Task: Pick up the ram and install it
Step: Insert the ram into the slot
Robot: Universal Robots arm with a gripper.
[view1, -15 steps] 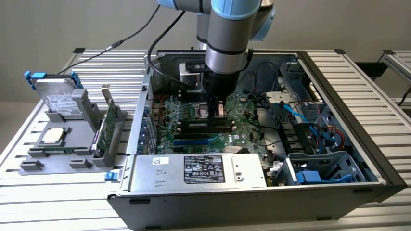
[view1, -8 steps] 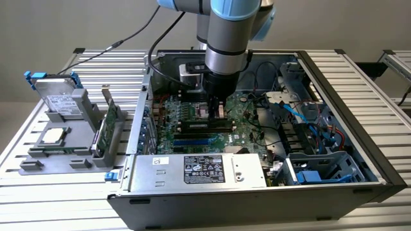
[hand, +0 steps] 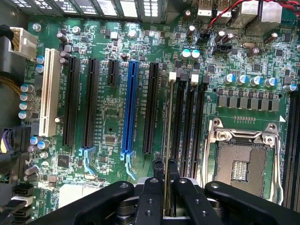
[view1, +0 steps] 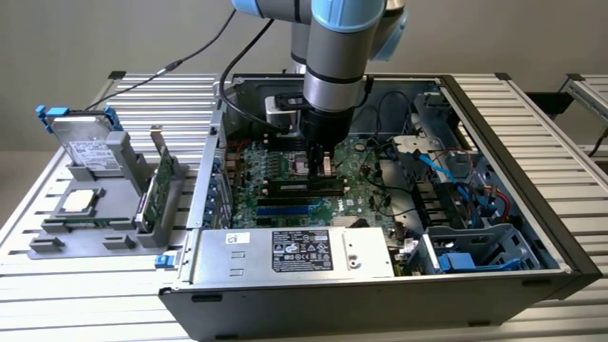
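ram stick (hand: 167, 126) is edge-on in the wrist view, just a thin line, so its chips and sticker can't be made out. its camera-side end disappears between the fingers of the gripper (hand: 165, 165). whether the stick sits in a slot or just above one, can't tell. the gripper's dark body runs off the picture's edge and covers one corner of the processor socket (hand: 241, 159). in the exterior view the arm (view1: 334, 43) is cut off at the top, and down in the case the stick shows as a long dark strip below the gripper. print on the power supply label (view1: 302, 251) is too small to read. a second rack (view1: 587, 89) is clipped by the exterior view's right edge.
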